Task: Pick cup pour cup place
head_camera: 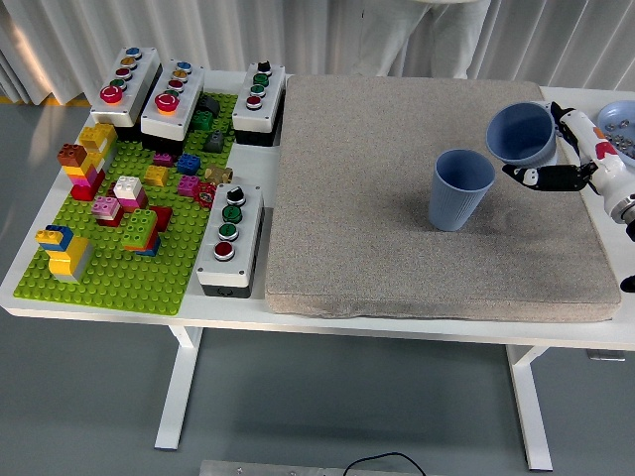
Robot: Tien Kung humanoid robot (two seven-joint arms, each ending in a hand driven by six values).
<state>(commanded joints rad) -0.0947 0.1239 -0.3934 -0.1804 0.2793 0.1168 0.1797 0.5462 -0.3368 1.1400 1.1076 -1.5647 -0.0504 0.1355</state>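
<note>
From the head view, the right hand comes in from the table's right edge with its fingers wrapped around the held cup, a blue tumbler raised off the grey mat and tipped so its open mouth faces partly toward the camera. Just beyond that hand's fingertips, lower and to their left, the second cup stands upright on the mat, near the held one but not touching it. Behind the hand, at the picture's right edge, a blue bowl with small pieces in it peeks in. The cups look like thin ribbed plastic: light, fairly stiff at the rim but likely to flex at mid-wall, and smooth enough to slip if the grasp is loose. To my eye the sensible hold is around the side wall below the rim, as the hand has it, firm but not crushing. Whether anything is inside the held cup cannot be made out. The standing cup seems easy to knock over, being light on a soft mat, so the pour calls for a careful approach over it. The left hand is nowhere in view.
</note>
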